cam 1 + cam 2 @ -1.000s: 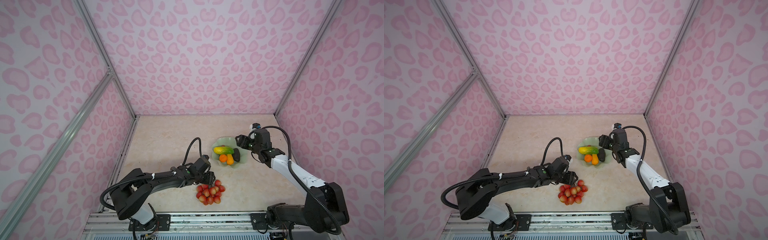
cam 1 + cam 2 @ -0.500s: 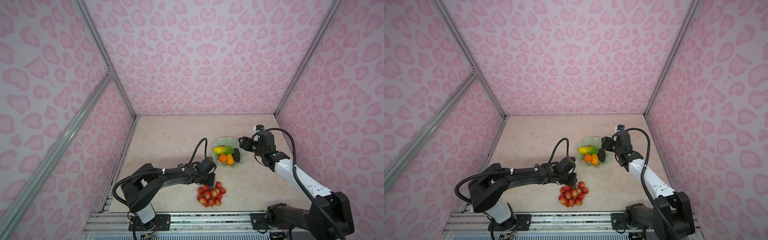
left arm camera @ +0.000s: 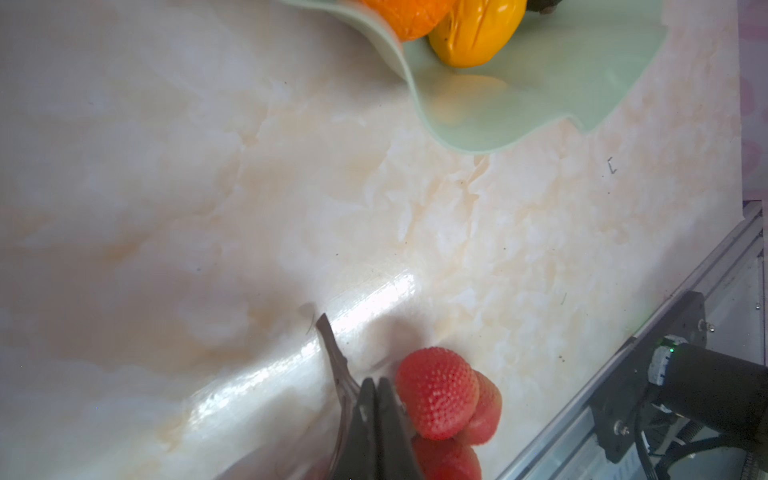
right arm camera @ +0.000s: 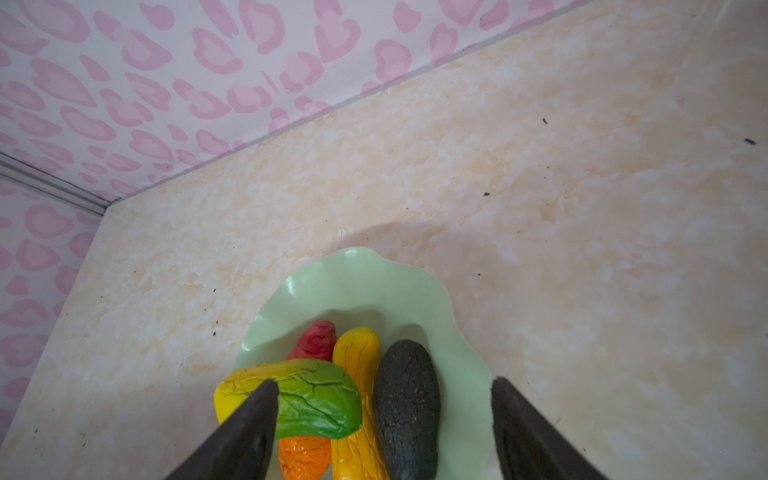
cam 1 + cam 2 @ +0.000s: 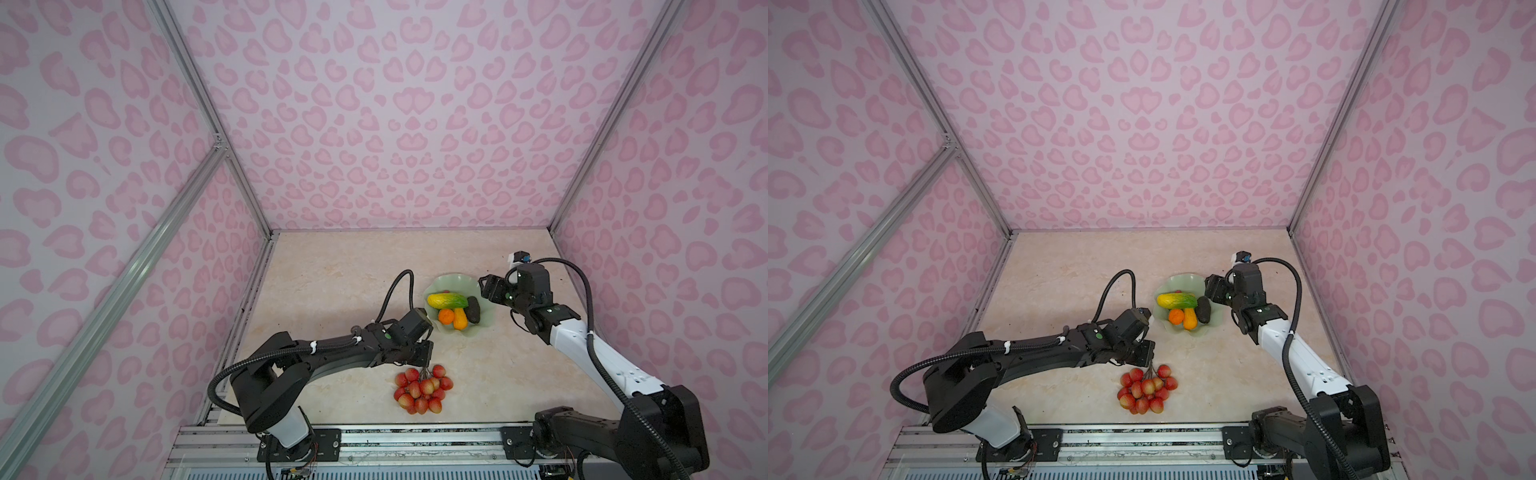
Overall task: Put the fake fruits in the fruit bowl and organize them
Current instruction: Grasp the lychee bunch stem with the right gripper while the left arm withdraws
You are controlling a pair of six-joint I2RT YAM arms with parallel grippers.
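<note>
Marble-look tabletop (image 5: 332,282) w/ green fruit bowl (image 5: 451,284) & red ball cluster (image 5: 422,390).

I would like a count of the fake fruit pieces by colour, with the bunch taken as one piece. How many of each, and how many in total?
green-yellow piece: 1
blackish piece: 1
yellow piece: 1
orange ball: 1
red piece: 1
red-pink bunch: 1
Total: 6; 5 lie in the bowl, the bunch on the table.
</note>
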